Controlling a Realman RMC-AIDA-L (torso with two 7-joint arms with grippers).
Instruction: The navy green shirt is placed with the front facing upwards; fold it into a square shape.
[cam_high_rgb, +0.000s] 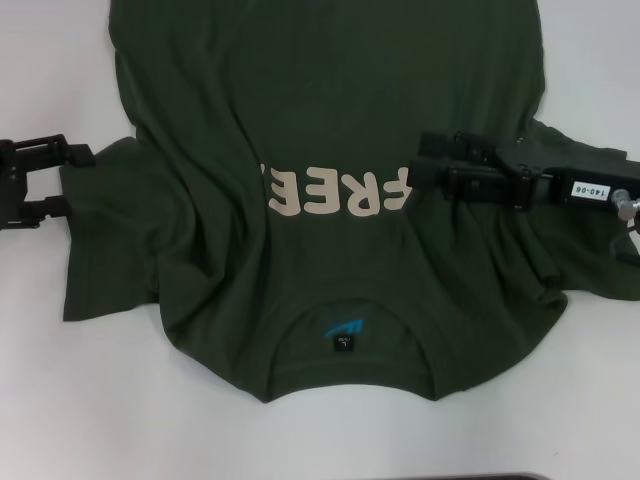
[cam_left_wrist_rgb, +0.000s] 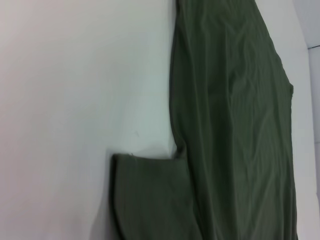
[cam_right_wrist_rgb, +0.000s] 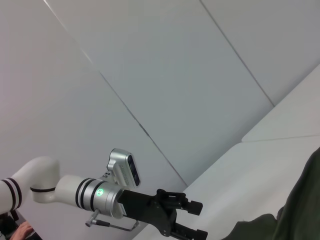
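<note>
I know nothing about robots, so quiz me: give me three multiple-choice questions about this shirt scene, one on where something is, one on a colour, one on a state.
1. Where is the right gripper?
A. Over the shirt, beside the chest lettering
B. On bare table, away from the shirt
C. Over the neck label

2. What colour is the mark inside the collar, on the neck label?
A. Red
B. Blue
C. Yellow

3. How does the navy green shirt lie?
A. Folded into a neat square
B. Spread out and wrinkled, lettering up
C. Rolled into a ball

Answers: 1 A, the head view shows it above the cloth at the end of the pale lettering. 2 B, the mark is blue. 3 B, both sleeves are out and creases run across the front; the left gripper waits at the sleeve's edge.
</note>
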